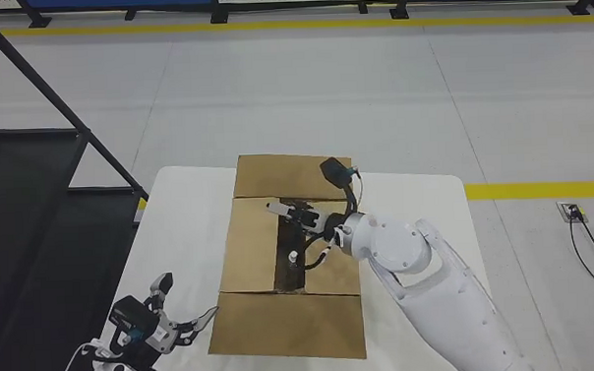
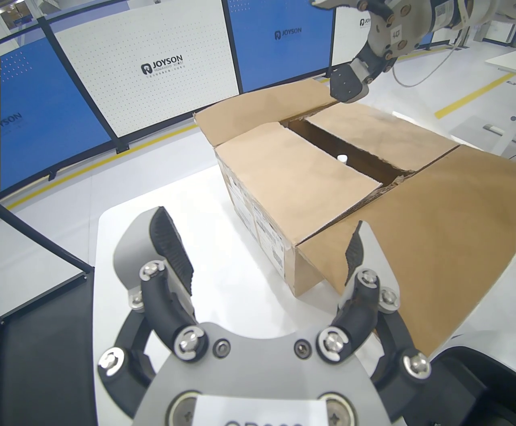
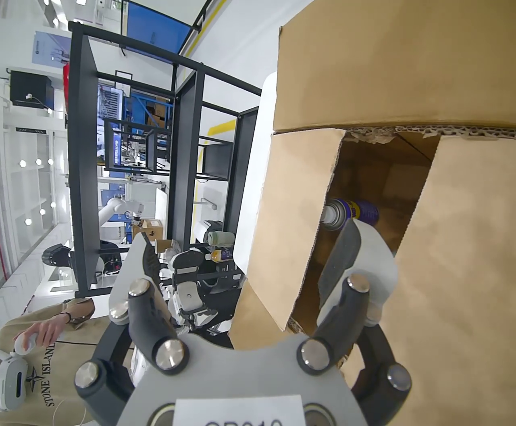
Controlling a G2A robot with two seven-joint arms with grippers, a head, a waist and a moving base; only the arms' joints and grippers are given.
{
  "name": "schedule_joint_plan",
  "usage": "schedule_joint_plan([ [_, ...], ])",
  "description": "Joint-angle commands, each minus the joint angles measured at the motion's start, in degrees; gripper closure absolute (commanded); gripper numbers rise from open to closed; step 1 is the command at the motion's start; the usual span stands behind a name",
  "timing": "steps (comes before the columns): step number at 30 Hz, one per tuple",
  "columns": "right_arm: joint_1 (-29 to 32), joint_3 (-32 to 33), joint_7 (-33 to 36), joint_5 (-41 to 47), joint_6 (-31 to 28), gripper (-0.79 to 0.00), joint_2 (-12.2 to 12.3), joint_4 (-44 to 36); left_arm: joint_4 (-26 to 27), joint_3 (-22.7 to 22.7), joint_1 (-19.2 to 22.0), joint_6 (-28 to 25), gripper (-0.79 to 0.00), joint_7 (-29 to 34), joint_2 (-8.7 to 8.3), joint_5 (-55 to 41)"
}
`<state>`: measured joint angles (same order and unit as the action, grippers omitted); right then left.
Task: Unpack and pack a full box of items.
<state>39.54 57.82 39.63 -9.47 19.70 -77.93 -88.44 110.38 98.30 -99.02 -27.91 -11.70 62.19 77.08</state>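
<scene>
- On the white tabletop (image 1: 190,219) stands the cardboard box (image 1: 287,326), roughly at its middle.
- Box flaps: the near and far long flaps are folded outward. The two inner flaps lie nearly level and leave a dark slot between them.
- Through that slot you see a spray can (image 3: 354,211) inside the box. It has a blue body with a yellow patch and a pale top. From the left wrist view only its white cap (image 2: 342,157) pokes into sight, close to the edge of one inner flap.
- Right pincer (image 3: 248,236): spread wide and holding nothing. It hangs over the slot, toward the far end of the box. One finger sits in line with the opening and the can, the other out past the inner flap. Whether a pad touches the cardboard, you cannot tell.
- Left pincer (image 1: 188,300): also spread, with nothing between its ribbed pads (image 2: 171,246). It is low over the tabletop at the near left corner, just beside the box's near flap and pointing toward the box.
- Note that the two pincers are well apart, with only the right one over the box.
</scene>
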Motion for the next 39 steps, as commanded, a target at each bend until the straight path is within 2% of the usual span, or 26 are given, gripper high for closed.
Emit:
schedule_joint_plan([
  [1, 0.3, 0.7, 0.6, 0.1, 0.2, -0.785, 0.2, -0.3, 0.0, -0.1, 0.1, 0.0, -0.785, 0.0, 0.01, 0.0],
  [10, -0.6, 2.5, 4.1, 2.1, -0.7, -0.785, 0.4, 2.0, -0.2, -0.3, 0.4, 0.2, -0.785, 0.3, 0.05, -0.1],
  [16, -3.2, -2.6, 6.7, -1.0, 1.3, -0.785, -0.2, 4.5, -0.3, -0.6, 0.8, 0.2, -0.785, 0.9, 0.06, 0.1],
  [25, -12.1, -11.4, 10.2, -1.7, 5.2, -0.785, -3.2, 13.2, -0.3, -1.2, 1.1, 0.3, -0.785, 1.1, 0.09, 0.5],
  [34, -18.2, -17.5, 10.2, 2.1, 3.0, -0.785, -7.0, 23.1, -0.6, -0.9, 0.8, 0.6, -0.785, 0.4, 0.13, 0.1],
  [39, -19.7, -18.5, 8.4, 4.3, -0.3, -0.785, -8.6, 25.7, -0.5, -0.5, 0.5, 0.6, -0.785, 0.0, 0.13, 0.0],
])
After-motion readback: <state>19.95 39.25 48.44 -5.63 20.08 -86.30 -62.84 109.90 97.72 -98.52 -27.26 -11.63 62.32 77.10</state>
